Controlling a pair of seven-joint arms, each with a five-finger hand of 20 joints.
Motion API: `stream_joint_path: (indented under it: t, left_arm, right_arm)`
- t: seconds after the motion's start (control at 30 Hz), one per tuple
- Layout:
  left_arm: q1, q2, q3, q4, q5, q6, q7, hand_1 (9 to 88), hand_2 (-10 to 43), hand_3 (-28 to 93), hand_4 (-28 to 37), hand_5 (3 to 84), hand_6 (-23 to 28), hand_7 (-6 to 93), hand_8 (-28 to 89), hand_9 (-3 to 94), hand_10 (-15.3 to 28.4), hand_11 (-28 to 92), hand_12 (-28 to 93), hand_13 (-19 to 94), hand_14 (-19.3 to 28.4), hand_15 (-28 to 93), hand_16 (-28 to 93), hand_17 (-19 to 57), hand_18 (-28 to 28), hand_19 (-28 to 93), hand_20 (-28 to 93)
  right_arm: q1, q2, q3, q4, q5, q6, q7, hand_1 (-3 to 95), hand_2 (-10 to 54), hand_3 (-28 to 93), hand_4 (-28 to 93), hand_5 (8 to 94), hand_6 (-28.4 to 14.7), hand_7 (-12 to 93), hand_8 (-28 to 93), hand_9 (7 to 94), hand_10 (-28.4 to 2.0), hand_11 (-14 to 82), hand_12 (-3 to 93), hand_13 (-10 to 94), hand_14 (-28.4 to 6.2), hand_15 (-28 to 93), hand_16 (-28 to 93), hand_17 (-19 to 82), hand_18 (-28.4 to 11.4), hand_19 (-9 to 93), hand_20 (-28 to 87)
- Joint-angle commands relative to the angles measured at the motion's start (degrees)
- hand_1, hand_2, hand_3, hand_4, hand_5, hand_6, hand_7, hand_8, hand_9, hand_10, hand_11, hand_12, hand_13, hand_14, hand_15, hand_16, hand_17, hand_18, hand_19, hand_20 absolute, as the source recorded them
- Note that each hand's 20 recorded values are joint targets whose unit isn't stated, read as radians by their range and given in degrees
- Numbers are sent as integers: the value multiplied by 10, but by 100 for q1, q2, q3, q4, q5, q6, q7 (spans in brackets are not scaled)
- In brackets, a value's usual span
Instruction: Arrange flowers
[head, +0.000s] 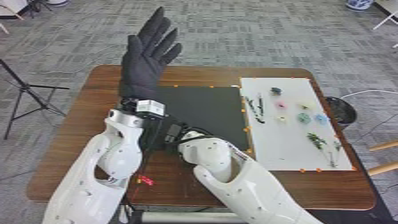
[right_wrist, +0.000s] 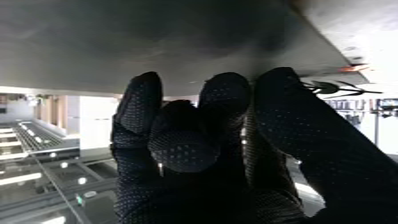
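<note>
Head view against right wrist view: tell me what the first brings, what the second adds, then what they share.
The head view brings the left hand, open and raised, small loose flowers, a green sprig, a black bin and a tripod. The right wrist view adds ceiling lights. They share the right hand, the dark mat, the white sheet and dark stems.

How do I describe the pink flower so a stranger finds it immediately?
On the brown table, a white sheet lies right of the black rectangle. Just below its dark flower is the pink flower, the only one of that colour.
</note>
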Motion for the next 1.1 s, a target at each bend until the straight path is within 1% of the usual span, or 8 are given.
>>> stream_joint_path:
  t: [0.03, 0.17, 0.27, 0.37, 0.53, 0.63, 0.73, 1.1]
  left_arm:
    - [78, -21, -56, -58, -29, -18, -62, 275, -14, 478, -271, 225, -2, 149, -80, 174, 87, 68, 197, 133, 115, 15, 112, -148, 195, 377, 55]
    - [80, -27, -59, -53, -28, -24, -71, 275, -13, 477, -269, 225, -2, 149, -81, 174, 87, 68, 197, 133, 115, 15, 111, -147, 195, 377, 55]
    - [111, -18, -65, -69, -27, -2, -60, 276, -13, 476, -270, 225, -2, 149, -81, 174, 88, 68, 197, 133, 115, 14, 111, -148, 195, 377, 55]
    - [169, -29, -92, -92, -30, 1, -95, 278, -12, 473, -270, 225, -2, 150, -81, 174, 88, 68, 197, 133, 115, 14, 111, -148, 195, 377, 54]
    - [160, -26, -87, -78, -33, -2, -107, 275, -14, 480, -270, 225, -2, 149, -81, 174, 88, 68, 197, 133, 115, 15, 111, -148, 195, 376, 54]
    - [154, -25, -85, -76, -37, 21, -94, 277, -13, 477, -272, 225, -2, 150, -81, 174, 88, 67, 197, 133, 115, 16, 111, -148, 195, 377, 55]
    - [163, -33, -100, -76, -33, -11, -111, 277, -12, 476, -271, 225, -2, 149, -81, 174, 88, 67, 197, 133, 115, 15, 111, -148, 195, 378, 55]
    - [283, -25, -165, -134, -45, 48, -133, 274, -14, 480, -270, 225, -2, 148, -80, 174, 87, 69, 197, 133, 115, 15, 111, -148, 195, 377, 55]
  right_arm:
    - [-51, 183, 31, 201, 133, 155, -256, 330, 53, 932, -126, 335, 53, 175, -134, 670, -133, 605, 514, 713, -120, 878, 325, 294, -221, 835, 359]
    - [-111, 185, 74, 149, 199, 195, -369, 331, 48, 932, -142, 325, 52, 172, -133, 664, -137, 594, 511, 708, -120, 875, 324, 294, -221, 835, 361]
    - [-139, 197, 70, 44, 272, 159, -396, 322, 50, 930, -149, 316, 51, 167, -131, 661, -138, 593, 506, 704, -121, 875, 323, 294, -222, 834, 363]
    - [-157, 248, -5, -105, 382, 159, -461, 319, 50, 931, -155, 314, 49, 166, -130, 658, -139, 593, 500, 702, -121, 873, 322, 294, -222, 834, 364]
    - [-199, 347, -105, -307, 420, 17, -533, 320, 47, 932, -157, 314, 50, 166, -129, 657, -138, 589, 499, 702, -122, 872, 322, 293, -222, 832, 366]
    - [-249, 425, -119, -350, 392, -43, -594, 318, 47, 932, -152, 314, 51, 165, -129, 658, -137, 589, 495, 702, -122, 872, 320, 293, -222, 832, 366]
    - [-282, 480, -108, -347, 363, -115, -573, 318, 47, 932, -151, 314, 51, 164, -129, 658, -138, 588, 496, 701, -122, 873, 319, 293, -222, 832, 367]
    - [-179, 880, -183, -396, 385, -133, -607, 316, 52, 932, -148, 327, 52, 167, -130, 662, -137, 591, 495, 700, -122, 874, 317, 293, -223, 831, 368]
